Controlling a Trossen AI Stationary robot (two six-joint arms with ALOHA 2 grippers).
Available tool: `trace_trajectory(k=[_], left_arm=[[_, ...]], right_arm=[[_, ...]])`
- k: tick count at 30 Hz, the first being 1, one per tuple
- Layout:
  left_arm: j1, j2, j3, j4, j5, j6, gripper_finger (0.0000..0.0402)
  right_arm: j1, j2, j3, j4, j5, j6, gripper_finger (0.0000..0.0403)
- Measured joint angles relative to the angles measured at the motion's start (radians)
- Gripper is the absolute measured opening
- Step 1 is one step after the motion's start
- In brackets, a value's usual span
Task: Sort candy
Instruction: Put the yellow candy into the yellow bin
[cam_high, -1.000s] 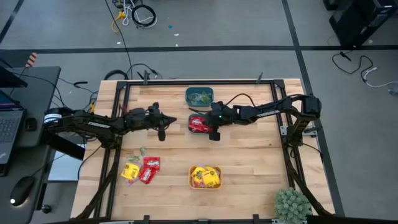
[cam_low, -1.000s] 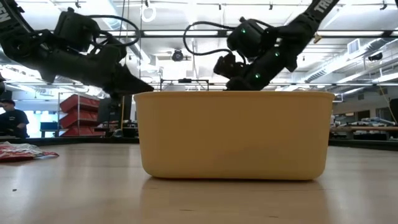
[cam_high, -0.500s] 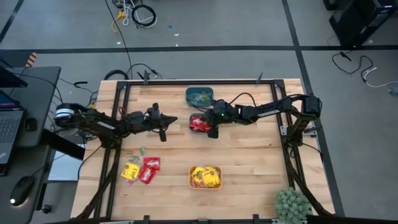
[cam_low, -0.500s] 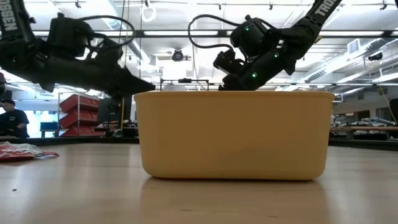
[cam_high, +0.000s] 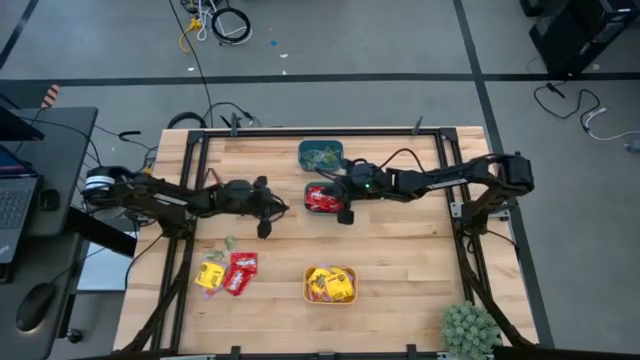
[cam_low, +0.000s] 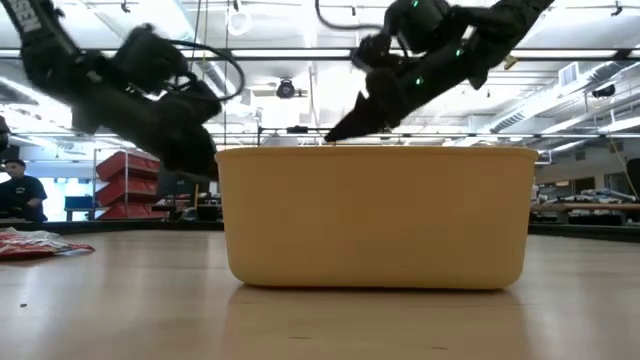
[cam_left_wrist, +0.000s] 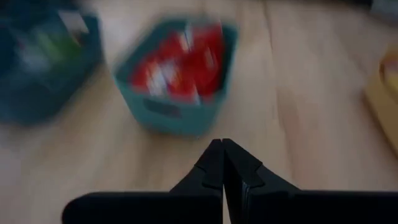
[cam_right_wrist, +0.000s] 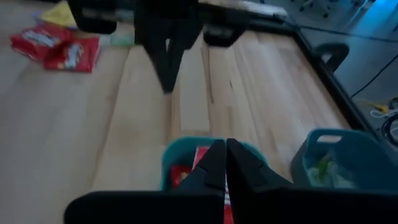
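right claw (cam_high: 343, 214) pressed together beside red candy bin (cam_high: 320, 198); left claw (cam_high: 264, 230) pressed together, empty.

Both dark arms reach inward over the surface from opposite sides, stretched nearly level in the high view. The left tool (cam_high: 263, 230) points mostly sideways toward the right arm, tilted a little down, with its fingers (cam_left_wrist: 214, 163) pressed together and nothing between them. The right tool (cam_high: 344, 216) sits near the middle of the surface, facing the left arm, its fingers (cam_right_wrist: 219, 163) likewise closed and empty.
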Motion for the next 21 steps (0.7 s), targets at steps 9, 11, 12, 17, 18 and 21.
trace_trajectory(k=[9,11,12,17,18,21], left_arm=[[-0.131,-0.05,0.402,-1.019,-0.017,-0.031,0.0],[-0.166,-0.05,0.472,-1.194,-0.019,-0.087,0.0],[-0.182,-0.05,0.502,-1.282,-0.019,-0.129,0.0],[-0.258,-0.049,0.594,-1.584,0.027,-0.432,0.0],[-0.273,-0.049,0.597,-1.619,0.046,-0.496,0.0001],[-0.318,-0.049,0.59,-1.66,0.091,-0.621,0.0006]], right_arm=[[0.026,-0.067,0.001,-0.046,0.032,0.001,0.0025],[0.026,-0.062,0.001,-0.046,0.032,0.0,0.0032],[0.026,-0.062,0.001,-0.053,0.032,0.0,0.0036],[0.026,-0.061,0.001,-0.07,0.032,0.0,0.0062],[0.026,-0.061,0.001,-0.069,0.032,0.0,0.0067],[0.03,-0.061,0.001,-0.071,0.032,0.0,0.0083]])
